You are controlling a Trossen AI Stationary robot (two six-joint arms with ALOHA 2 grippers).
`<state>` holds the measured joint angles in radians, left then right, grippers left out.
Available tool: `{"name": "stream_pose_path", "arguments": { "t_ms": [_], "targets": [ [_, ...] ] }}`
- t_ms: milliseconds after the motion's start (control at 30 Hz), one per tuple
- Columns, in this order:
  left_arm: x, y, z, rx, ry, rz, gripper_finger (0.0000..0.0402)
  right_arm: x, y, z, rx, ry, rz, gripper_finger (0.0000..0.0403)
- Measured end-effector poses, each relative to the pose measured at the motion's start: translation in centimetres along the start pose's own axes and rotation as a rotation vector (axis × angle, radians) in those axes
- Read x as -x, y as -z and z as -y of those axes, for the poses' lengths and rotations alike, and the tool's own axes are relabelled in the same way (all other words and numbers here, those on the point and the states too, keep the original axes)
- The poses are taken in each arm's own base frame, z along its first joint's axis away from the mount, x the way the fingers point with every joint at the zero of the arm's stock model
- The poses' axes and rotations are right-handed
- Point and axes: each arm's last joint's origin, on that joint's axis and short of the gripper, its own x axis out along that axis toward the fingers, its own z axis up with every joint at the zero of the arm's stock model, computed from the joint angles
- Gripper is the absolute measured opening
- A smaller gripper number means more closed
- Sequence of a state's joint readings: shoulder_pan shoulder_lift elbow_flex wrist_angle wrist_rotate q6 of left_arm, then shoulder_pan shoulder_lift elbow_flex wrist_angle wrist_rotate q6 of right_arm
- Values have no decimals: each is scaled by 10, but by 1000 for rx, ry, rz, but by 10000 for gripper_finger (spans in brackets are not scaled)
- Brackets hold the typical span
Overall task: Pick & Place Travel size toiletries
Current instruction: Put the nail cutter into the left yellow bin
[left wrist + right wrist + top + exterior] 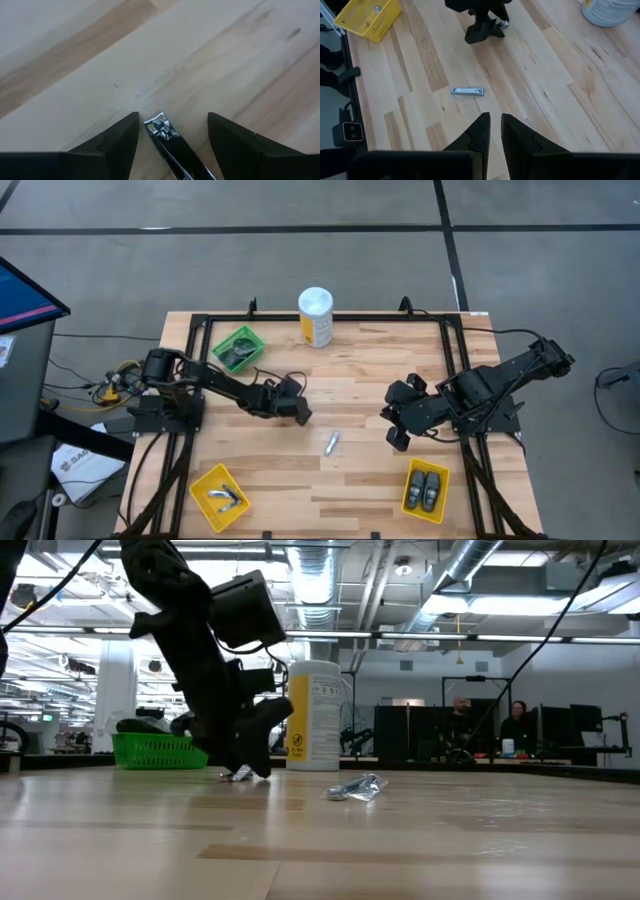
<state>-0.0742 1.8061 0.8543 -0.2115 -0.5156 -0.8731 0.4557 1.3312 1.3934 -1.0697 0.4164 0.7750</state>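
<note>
My left gripper point(173, 122) is open and low over the middle of the table point(295, 412). Its fingers stand on either side of a small silver tube-like piece point(165, 136), which lies flat on the wood, with a gap showing on both sides. In the low view the fingertips point(252, 758) reach down to the tabletop, beside that silver piece point(240, 773). A second silver piece point(331, 443) point(467, 91) point(357, 787) lies flat on the table, to the right of the left gripper. My right gripper point(494, 125) is shut and waits right of centre point(396, 432), touching nothing.
A green bin point(238, 348) with dark items sits at the far left. The white-and-yellow canister point(315, 317) stands at the far edge. One yellow bin point(220, 497) at the near left holds silver pieces. Another point(425, 490) at the near right holds two dark pods. People sit in the room behind point(490, 725).
</note>
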Motion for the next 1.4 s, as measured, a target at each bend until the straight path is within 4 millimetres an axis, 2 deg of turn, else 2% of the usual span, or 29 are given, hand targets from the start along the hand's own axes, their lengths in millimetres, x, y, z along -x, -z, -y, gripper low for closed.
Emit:
{"name": "stream_pose_path", "arguments": {
  "t_ms": [167, 533, 700, 833, 933, 1067, 1233, 1400],
  "targets": [
    [1, 1, 0, 99, -1, -2, 195, 0, 0, 0, 1, -1, 0, 40],
    [0, 1, 0, 161, 6, -16, 39, 0, 0, 0, 1, -1, -1, 40],
    [4, -1, 0, 168, 33, -24, 38, 0, 0, 0, 25, -1, -1, 39],
    [17, -9, -1, 183, 100, -48, 38, 0, 0, 0, 42, -2, 0, 38],
    [35, -23, -3, 182, 182, -14, 38, 0, 0, -1, 53, -3, 2, 37],
    [73, -40, -8, 160, 328, 29, 38, 0, 0, -1, 56, -4, 3, 37],
    [134, -58, -22, 201, 581, 95, 38, 0, 0, -1, 66, -7, 6, 37],
    [196, -65, -47, 223, 858, 157, 38, 0, 0, -1, 67, -7, 6, 37]
  ]
}}
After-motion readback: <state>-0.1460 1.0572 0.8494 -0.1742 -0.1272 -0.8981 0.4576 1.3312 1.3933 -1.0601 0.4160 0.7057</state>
